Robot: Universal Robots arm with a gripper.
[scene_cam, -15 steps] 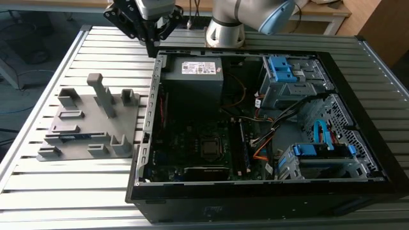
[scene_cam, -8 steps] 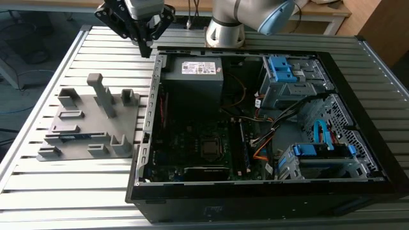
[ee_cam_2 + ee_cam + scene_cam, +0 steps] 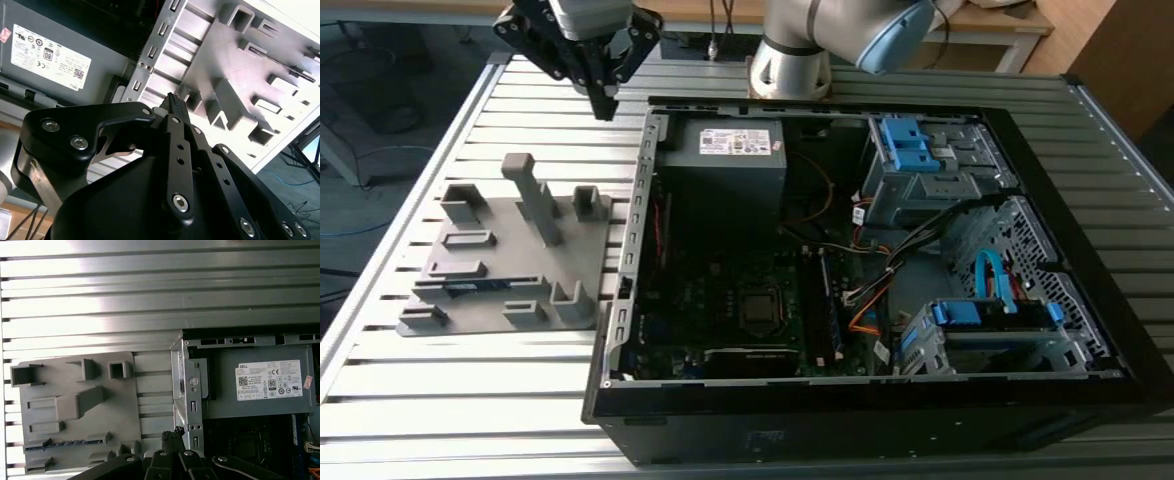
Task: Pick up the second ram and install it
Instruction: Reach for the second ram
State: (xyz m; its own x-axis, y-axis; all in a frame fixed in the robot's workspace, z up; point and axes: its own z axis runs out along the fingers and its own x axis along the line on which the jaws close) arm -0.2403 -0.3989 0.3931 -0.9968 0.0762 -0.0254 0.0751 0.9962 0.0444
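Jaws pinched together tip to tip, nothing between them, and they hang high over the slatted tabletop [image 3: 480, 140]. They sit just off the corner of the open computer case [image 3: 640, 200]. Down and away from the jaws on one side lies the grey fixture plate [image 3: 507, 262]. There's the second ram [image 3: 65, 444], standing on its long edge in a slot at the plate's end farthest from the jaws, well apart from them and untouched. On the jaws' other side, inside the case, the power supply [image 3: 260, 385] is the nearest part. The motherboard [image 3: 720, 290] lies beyond it, farther from the jaws.
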